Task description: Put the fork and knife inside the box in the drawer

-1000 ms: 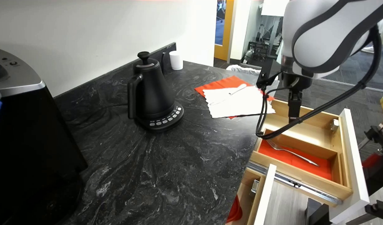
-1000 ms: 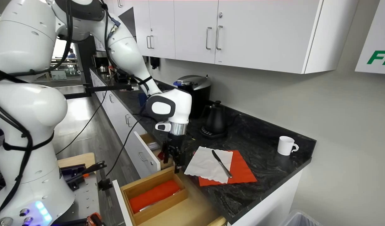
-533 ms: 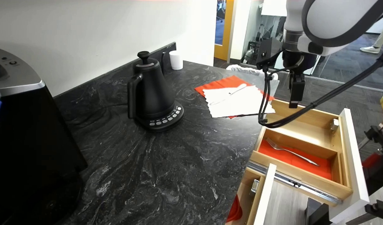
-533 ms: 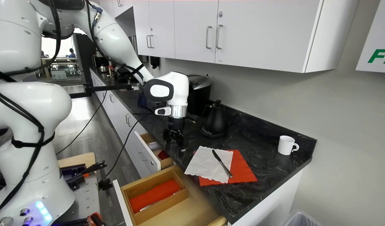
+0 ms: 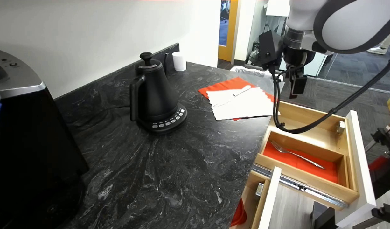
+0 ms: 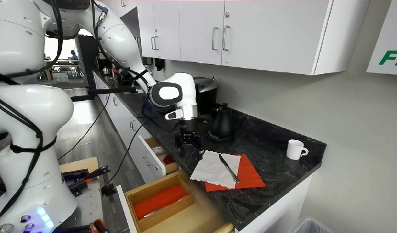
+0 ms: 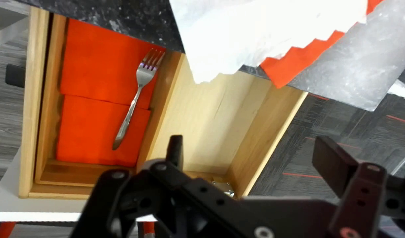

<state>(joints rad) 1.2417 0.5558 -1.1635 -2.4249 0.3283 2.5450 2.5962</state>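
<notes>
A white robot arm (image 6: pixel 46 103) stands at the left in an exterior view and reaches toward the front edge of a dark marbled counter (image 6: pixel 269 161). To its right, a pale wooden drawer (image 6: pixel 192 220) with a white front juts out from under that edge, extending nearly to the end corner. Inside, on the side farther from the corner, sits a light-wood box (image 6: pixel 167 210) with a red-orange lining (image 6: pixel 159 201) on its bottom. The fork (image 7: pixel 135 100) lies on the lining, near the wall facing the bare part of the drawer; the wrist view shows its tines toward the counter and its handle toward the drawer front. Raised above the counter, near the front edge, hangs the black gripper (image 6: pixel 190 156), its jaws spread wide; in the wrist view the drawer bottom and the floor (image 7: pixel 298 143) show through the gap. Farther right, toward the back edge, come a black-and-silver appliance (image 6: pixel 207 95) and then a black electric kettle (image 6: pixel 222 123). Near the front end corner, a white scalloped paper napkin (image 6: pixel 208 173) partly covers a red-orange napkin (image 6: pixel 250 177), and one white corner overhangs the front edge. The knife (image 6: pixel 229 169) lies slantwise on the white napkin, one end reaching over the red. At the far right, a white mug (image 6: pixel 294 149) stands upright near the back end corner
</notes>
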